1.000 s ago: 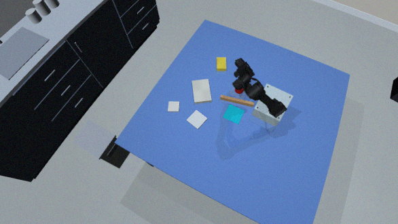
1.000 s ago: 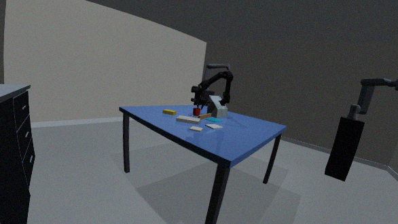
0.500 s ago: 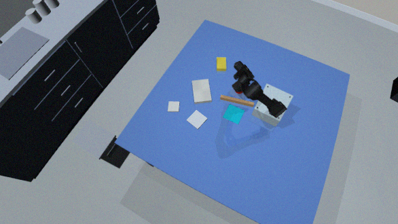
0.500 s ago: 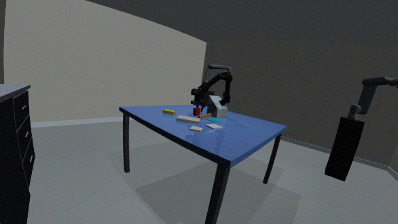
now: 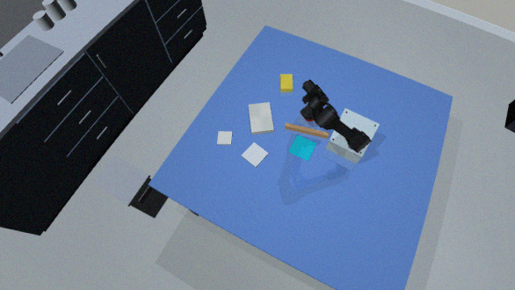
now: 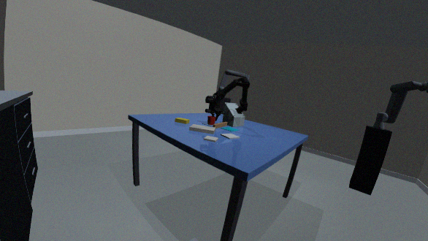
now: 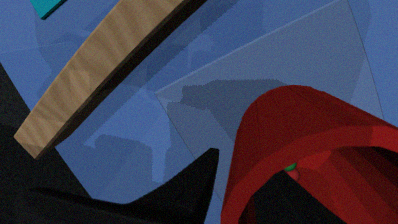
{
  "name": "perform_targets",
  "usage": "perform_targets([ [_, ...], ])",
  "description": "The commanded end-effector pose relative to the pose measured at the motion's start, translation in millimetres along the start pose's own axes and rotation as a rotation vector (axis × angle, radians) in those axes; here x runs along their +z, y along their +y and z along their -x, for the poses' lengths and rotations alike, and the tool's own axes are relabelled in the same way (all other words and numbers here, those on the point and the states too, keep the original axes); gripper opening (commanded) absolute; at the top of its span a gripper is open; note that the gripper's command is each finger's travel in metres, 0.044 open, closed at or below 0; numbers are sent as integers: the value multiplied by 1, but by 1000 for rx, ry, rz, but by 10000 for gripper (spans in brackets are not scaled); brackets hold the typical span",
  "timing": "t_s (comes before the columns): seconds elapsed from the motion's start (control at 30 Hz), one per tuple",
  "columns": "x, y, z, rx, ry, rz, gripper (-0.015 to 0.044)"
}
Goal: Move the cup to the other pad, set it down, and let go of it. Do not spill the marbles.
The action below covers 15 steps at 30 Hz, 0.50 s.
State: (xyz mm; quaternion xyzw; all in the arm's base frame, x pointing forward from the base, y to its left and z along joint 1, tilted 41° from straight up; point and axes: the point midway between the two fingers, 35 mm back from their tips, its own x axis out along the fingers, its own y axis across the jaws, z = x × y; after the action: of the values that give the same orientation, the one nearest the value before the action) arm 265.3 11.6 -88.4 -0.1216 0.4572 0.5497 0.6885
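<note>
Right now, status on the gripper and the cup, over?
Gripper straddling the red cup's rim, one finger inside; firm hold not confirmed. Cup on its translucent pad, marbles inside. Wooden bar close beside.
</note>
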Motion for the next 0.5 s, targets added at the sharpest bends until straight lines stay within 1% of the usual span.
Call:
perform_targets([
  [0.0,0,0,0,-1,0,1,68],
  [0.33,0,0,0,-1,0,1,1],
  [0.47,0,-1,4,-1,0,1,0],
])
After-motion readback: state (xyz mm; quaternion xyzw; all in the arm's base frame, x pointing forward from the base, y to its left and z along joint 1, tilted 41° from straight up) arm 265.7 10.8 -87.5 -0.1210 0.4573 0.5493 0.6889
